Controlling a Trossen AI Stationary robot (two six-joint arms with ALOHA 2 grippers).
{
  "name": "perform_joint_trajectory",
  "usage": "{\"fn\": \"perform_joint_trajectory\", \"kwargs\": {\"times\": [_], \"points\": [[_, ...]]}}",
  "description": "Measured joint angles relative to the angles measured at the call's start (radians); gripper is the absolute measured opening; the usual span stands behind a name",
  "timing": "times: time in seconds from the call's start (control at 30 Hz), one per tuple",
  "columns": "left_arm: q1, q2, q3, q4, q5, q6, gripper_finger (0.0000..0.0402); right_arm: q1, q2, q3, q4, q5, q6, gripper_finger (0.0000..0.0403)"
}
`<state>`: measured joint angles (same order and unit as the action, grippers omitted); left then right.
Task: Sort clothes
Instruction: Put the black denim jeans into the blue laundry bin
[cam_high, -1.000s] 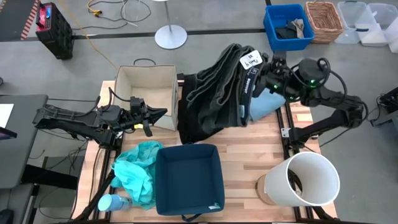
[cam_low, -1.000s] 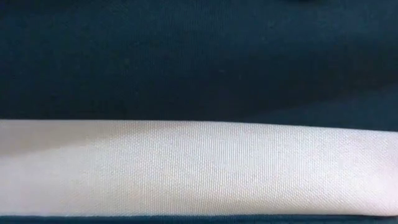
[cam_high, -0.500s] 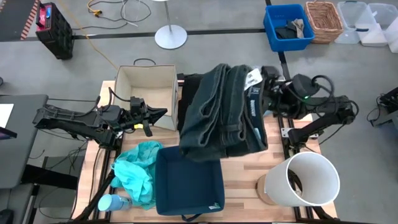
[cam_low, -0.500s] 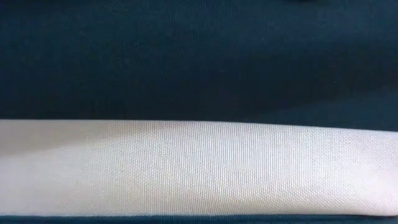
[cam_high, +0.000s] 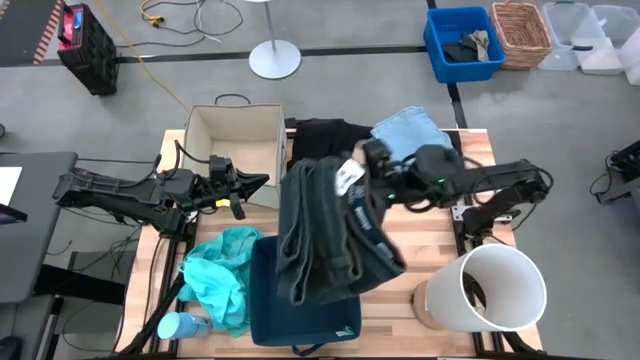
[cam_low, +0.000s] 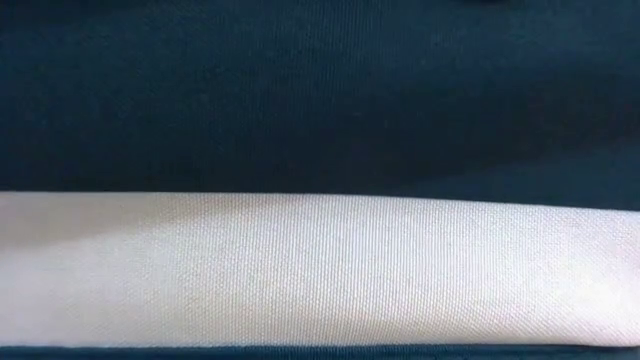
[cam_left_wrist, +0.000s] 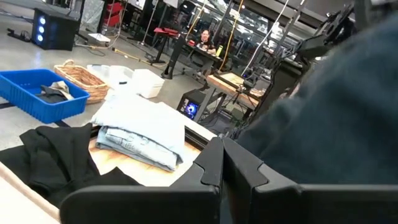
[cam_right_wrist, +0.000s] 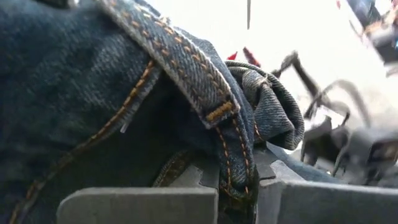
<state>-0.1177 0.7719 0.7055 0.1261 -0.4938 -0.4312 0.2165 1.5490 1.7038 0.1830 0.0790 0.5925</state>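
Observation:
My right gripper (cam_high: 366, 180) is shut on the dark charcoal denim garment (cam_high: 320, 235). The garment hangs over the table's middle, its lower end over the navy bin (cam_high: 262, 305). The light blue denim (cam_high: 408, 130) lies folded at the table's far edge, with the black garment (cam_high: 320, 135) beside it; both also show in the left wrist view, the light blue denim (cam_left_wrist: 143, 127) and the black garment (cam_left_wrist: 56, 155). The teal garment (cam_high: 220, 272) lies bunched at the near left. My left gripper (cam_high: 258, 183) is shut and empty beside the beige bin (cam_high: 235, 135). My right gripper pinches the dark denim at its waistband, by a belt loop (cam_right_wrist: 231, 168), between its two fingers (cam_right_wrist: 137, 205). It comes level from the table's right side. The garment is lifted clear of the table and hangs slack below and left of the fingers; several layers bunch at the hold.
A white bucket (cam_high: 495, 285) lies at the near right and a pale blue bottle (cam_high: 180, 325) at the near left corner. A blue crate (cam_high: 462, 40) and a wicker basket (cam_high: 520, 30) stand on the floor beyond. Navy and white cloth (cam_low: 320, 100) fills the low view.
My right gripper has gone toward the table's left and near edges with the dark denim. The garment has come off the pile at the far side and now hangs over the navy bin. The light blue denim and the black garment under it now lie uncovered.

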Motion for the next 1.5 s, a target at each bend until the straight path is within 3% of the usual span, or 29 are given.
{"fn": "perform_joint_trajectory", "kwargs": {"times": [0.37,0.83,1.5], "points": [[0.0,0.0,0.0,-0.002,0.0,-0.01,0.0,0.05,0.163,0.15,-0.022,-0.206,0.089,0.0029],[0.0,0.0,0.0,-0.005,0.0,0.004,0.0,0.121,0.307,0.335,-0.042,-0.217,0.089,0.0029],[0.0,0.0,0.0,-0.01,0.0,0.005,0.0,0.073,0.302,0.339,-0.849,-0.186,0.228,0.0029]]}}
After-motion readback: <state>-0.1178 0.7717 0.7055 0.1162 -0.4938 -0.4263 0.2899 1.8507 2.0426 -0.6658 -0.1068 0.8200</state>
